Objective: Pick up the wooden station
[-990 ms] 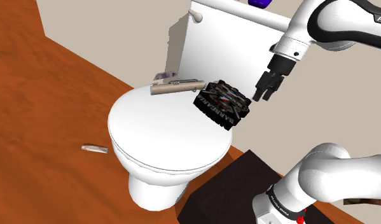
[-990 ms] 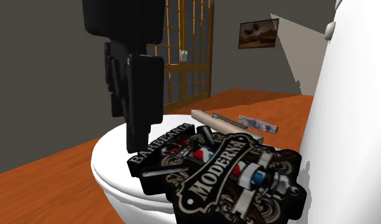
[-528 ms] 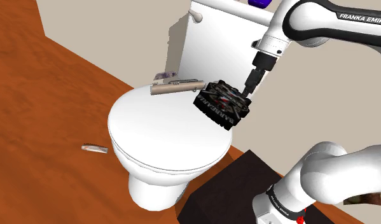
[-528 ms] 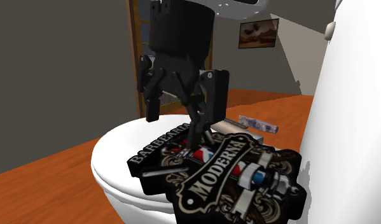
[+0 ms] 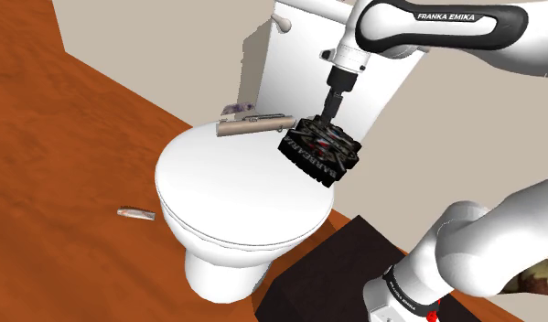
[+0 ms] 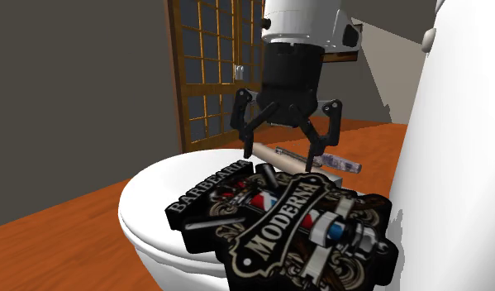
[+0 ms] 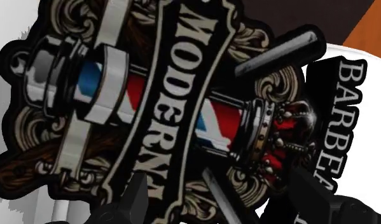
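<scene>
Here, the spread hand (image 6: 280,161) hovers over the barber plaque (image 6: 287,219) at the toilet lid's (image 5: 217,187) edge; a nudge could topple it.

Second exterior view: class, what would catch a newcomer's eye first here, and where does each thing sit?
The black barber-shop plaque, lettered BARBEARIA MODERNA around a red, white and blue barber pole, lies on the white toilet lid beside the tank. The black hand hangs right above its far part, fingers apart. Behind stands a brown latticed door.
</scene>
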You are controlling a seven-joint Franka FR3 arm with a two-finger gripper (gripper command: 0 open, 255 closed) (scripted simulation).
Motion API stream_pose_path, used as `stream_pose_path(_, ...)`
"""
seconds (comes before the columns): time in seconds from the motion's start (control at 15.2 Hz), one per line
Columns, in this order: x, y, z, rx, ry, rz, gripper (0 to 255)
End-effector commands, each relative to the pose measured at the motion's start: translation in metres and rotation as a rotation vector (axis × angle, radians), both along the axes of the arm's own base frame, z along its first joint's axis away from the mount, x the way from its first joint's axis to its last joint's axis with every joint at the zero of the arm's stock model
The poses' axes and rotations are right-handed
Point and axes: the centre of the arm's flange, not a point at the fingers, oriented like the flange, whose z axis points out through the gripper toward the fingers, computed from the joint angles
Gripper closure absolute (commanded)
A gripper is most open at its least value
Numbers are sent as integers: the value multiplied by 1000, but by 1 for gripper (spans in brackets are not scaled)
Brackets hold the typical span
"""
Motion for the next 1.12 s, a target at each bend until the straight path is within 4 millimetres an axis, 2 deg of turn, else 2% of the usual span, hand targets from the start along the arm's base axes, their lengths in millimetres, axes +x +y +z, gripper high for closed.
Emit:
stream_pose_path(0.0,25,8,-8,-6,-14,109,0)
stream_pose_path(0.33,77,47,-18,-19,-46,367,0)
stream_pose_path(0.66,118,97,-27,-33,-78,624,0)
stream_pose_path(0.86,136,132,-32,-41,-97,779,0)
stream_pose_path(1.06,138,136,-44,-42,-99,797,0)
